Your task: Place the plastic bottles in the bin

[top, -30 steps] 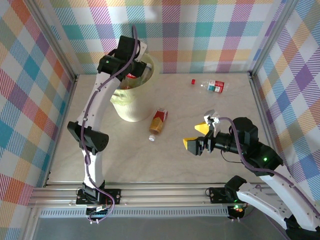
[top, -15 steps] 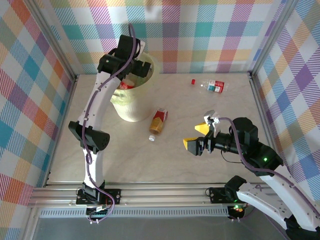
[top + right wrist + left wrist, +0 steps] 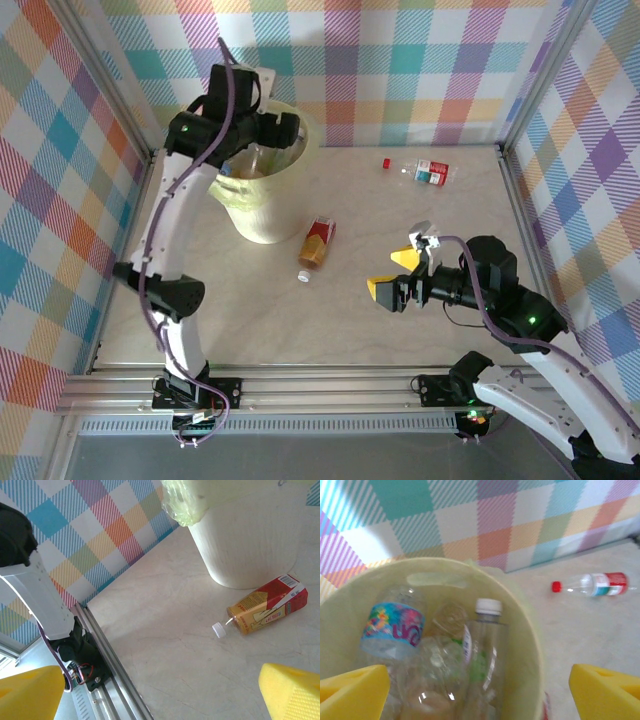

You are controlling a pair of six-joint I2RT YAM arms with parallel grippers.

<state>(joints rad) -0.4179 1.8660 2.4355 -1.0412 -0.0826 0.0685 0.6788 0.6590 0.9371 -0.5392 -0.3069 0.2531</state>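
The pale-yellow bin [image 3: 262, 205] stands at the back left, and my left gripper [image 3: 268, 140] hangs open just above its mouth. In the left wrist view the bin [image 3: 527, 645] holds several plastic bottles, among them one with a blue and pink label [image 3: 392, 627] and a clear one with a white cap [image 3: 482, 645]; my left gripper [image 3: 479, 690] holds nothing. An orange-brown bottle with a red label [image 3: 318, 242] lies right of the bin, also seen as the same bottle [image 3: 267, 606] from the right wrist. A clear red-capped bottle [image 3: 425, 171] lies at the back. My right gripper [image 3: 400, 275] is open and empty.
A white cap [image 3: 304, 277] is on the orange-brown bottle's mouth. Checked walls [image 3: 420, 60] close the table at the back and sides. A metal rail [image 3: 320, 385] runs along the near edge. The bin's liner [image 3: 195, 500] hangs over its rim.
My left gripper opened over the bin and let a bottle drop in, then the arm swung up and to the left. The right arm stayed still.
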